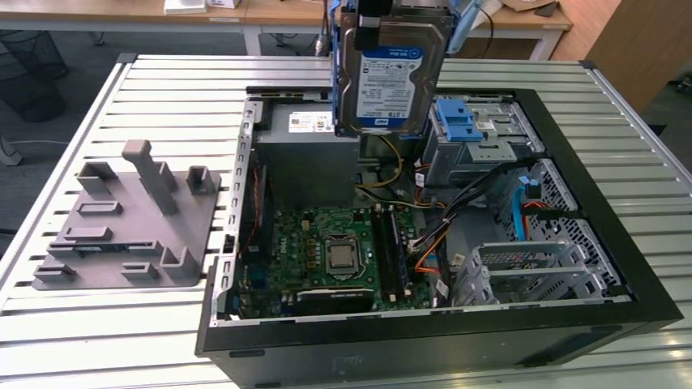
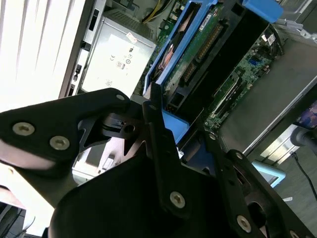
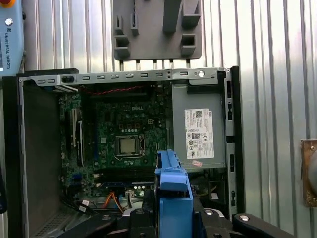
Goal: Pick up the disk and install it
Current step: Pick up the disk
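1. Room: a grey floor, with pale wooden desks (image 1: 519, 28) behind the bench.
2. Table (image 1: 97, 332): off-white ribbed metal slats with a dull sheen.
3. Case (image 1: 433, 344): a black tower lying on its side on the table with the side panel off. Its inner sheet-metal walls are punched with holes.
4. Fixture (image 1: 119, 219): a matte grey slab with upright posts and slots. It lies on the table just beside the case, at the exterior view's left.
5. Motherboard (image 1: 324, 251): green and flat on the case floor, with a square metal chip at its middle.
6. Power supply (image 1: 303, 134): a plain grey steel box with a white sticker, in a corner of the case.
7. Disk (image 1: 387, 77): a flat silver rectangle with a white-and-blue label and a blue plastic carrier round its edges. It hangs upright in the air above the case, over the power supply and the grey drive cage (image 1: 481, 138).
8. Gripper (image 2: 183, 131): black, angular, bolted fingers (image 2: 154, 116), clamped on the disk's carrier end.
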`<state>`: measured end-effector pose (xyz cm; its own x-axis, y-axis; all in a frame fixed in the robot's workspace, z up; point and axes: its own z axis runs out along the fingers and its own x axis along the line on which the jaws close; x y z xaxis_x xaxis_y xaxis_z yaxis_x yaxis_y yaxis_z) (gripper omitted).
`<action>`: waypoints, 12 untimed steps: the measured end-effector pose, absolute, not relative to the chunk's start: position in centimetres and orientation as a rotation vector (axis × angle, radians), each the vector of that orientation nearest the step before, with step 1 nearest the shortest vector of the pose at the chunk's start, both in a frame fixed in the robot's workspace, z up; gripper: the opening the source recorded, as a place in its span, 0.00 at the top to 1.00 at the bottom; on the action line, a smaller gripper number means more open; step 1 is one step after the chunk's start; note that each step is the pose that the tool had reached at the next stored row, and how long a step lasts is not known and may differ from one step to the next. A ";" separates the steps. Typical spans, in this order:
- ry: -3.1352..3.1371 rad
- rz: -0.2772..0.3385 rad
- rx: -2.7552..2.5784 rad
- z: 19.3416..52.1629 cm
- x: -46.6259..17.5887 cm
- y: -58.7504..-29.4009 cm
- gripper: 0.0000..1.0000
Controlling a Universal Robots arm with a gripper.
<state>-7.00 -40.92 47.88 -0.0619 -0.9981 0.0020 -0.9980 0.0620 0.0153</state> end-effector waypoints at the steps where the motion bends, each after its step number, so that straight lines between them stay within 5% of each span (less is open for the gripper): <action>1: -2.281 -0.015 2.142 47.9 -7.0 -41.1 0.64; 12: -2.289 -0.015 2.134 47.8 -7.0 -42.6 0.64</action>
